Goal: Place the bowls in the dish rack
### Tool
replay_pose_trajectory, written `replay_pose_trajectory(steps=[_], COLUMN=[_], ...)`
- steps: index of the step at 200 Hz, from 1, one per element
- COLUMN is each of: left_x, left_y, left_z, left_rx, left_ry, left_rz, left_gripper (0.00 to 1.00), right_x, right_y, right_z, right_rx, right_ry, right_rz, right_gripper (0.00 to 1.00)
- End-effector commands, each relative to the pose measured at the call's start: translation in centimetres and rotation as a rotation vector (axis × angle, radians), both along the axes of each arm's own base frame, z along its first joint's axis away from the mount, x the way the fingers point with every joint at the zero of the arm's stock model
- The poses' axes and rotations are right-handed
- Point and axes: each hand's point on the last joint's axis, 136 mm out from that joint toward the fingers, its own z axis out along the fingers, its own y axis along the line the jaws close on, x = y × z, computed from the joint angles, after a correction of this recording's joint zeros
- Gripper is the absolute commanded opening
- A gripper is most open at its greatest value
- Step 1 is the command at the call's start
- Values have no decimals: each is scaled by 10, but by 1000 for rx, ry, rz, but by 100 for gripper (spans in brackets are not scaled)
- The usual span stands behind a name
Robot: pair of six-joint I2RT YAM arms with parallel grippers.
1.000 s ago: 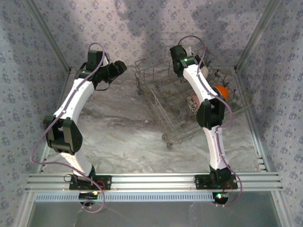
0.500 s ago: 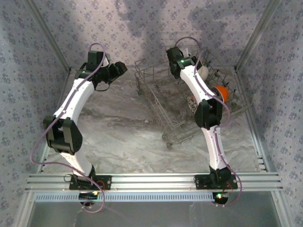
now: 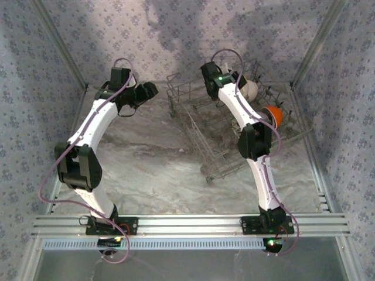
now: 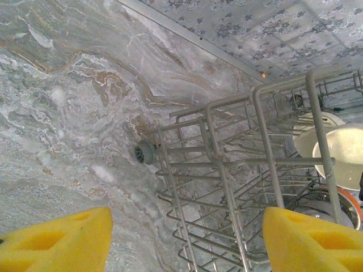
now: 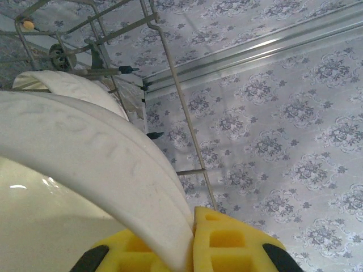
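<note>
- Over the last second the right arm has swung left over the dish rack (image 3: 196, 137), carrying the cream bowl (image 5: 85, 158). It seems to be lining up a slot, and the bowl is not yet set down.
- The right fingers (image 5: 227, 243) are clenched on that bowl's rim.
- The bowl hangs over the rack's far end, near a second white bowl (image 5: 68, 85). An orange bowl (image 3: 274, 115) already sits in the rack.
- The left fingers (image 4: 57, 241) are spread and empty above the table (image 4: 68, 113), and have hardly moved.
</note>
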Motion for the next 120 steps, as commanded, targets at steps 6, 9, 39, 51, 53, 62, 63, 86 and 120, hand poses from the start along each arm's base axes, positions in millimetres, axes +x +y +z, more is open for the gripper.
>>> replay_pose_trajectory(steps=[6,9,39,51,53,62,63,86,120], left_x=[-5,-5,-5,-5,-5,-5,-5,-7,-8], left_y=[1,1,-1,-1,-2,-2,-3,-5,-6], left_z=[15,15,16,17,17,17,16,15,13], left_rx=[3,2,3,2,2,0,0,-6,-8], left_ry=[-48,-48,-54,-56,-56,-55,-55,-52,-45], left_rz=[-36,-39,-57,-64,-65,-71,-72,-87,-101], left_gripper=[71,71,71,71,71,71,71,71,71], right_x=[-3,-3,0,1,1,2,2,5,5], right_y=[-7,-7,-8,-9,-9,-9,-9,-8,-2], right_z=[15,14,11,9,9,8,8,7,3], right_rx=[-65,-68,-98,-105,-107,-111,-111,-124,-153], right_ry=[-46,-45,-38,-35,-34,-35,-35,-34,-8], right_rz=[-54,-56,-68,-72,-73,-75,-75,-76,-67], right_gripper=[0,0,0,0,0,0,0,0,0])
